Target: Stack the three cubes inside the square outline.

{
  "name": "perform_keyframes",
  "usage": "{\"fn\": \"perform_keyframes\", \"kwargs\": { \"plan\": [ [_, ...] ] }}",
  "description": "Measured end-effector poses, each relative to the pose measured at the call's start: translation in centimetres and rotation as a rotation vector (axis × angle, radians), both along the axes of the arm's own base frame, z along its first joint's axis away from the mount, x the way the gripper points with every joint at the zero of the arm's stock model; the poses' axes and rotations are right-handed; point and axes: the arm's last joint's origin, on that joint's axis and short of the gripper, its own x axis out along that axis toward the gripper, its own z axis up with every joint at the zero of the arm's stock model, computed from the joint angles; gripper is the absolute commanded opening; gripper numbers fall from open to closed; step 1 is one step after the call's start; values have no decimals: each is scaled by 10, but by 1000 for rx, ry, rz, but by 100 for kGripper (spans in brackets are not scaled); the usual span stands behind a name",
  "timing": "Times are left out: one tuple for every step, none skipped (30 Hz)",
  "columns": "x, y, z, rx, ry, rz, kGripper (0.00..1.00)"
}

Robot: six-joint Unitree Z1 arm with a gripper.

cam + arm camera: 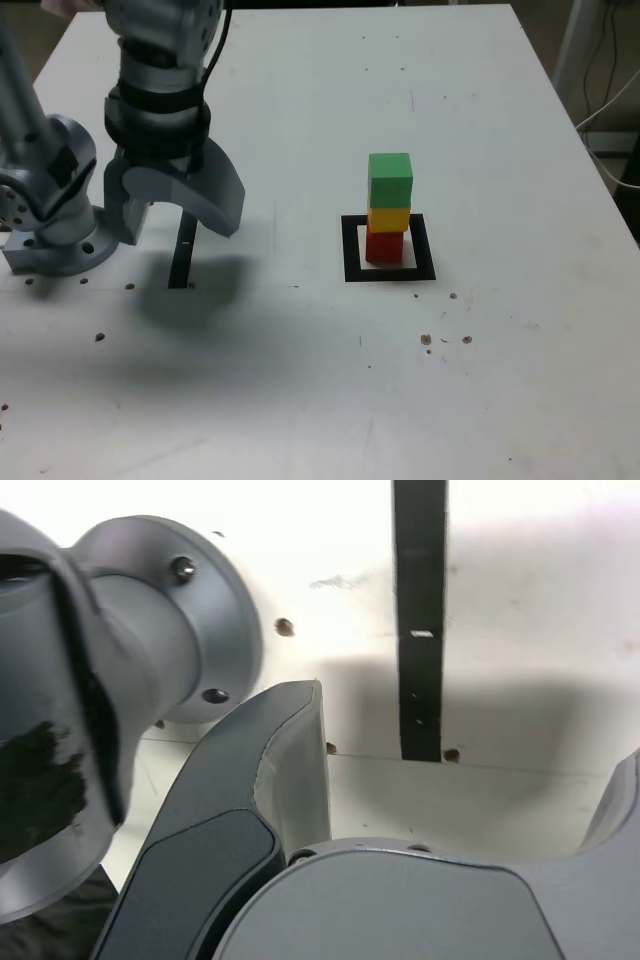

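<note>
Cubes stand stacked inside the square outline (390, 249): red cube (384, 245) lowest, yellow cube (389, 218) on it, green cube (390, 179) on top. Well apart on the exterior view's left, the gripper (178, 215) hangs over the surface (300, 400), fingers spread, holding nothing.

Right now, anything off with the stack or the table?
Mostly fine. The green cube sits slightly off-line on the yellow cube, over the red cube in the square outline. The gripper is open, well clear. Small dark specks dot the table.
</note>
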Motion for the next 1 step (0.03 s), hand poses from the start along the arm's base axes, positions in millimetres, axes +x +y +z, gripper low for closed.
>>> {"fn": "perform_keyframes", "kwargs": {
  "plan": [
    [0,0,0,-2,-1,-3,100]
  ]
}}
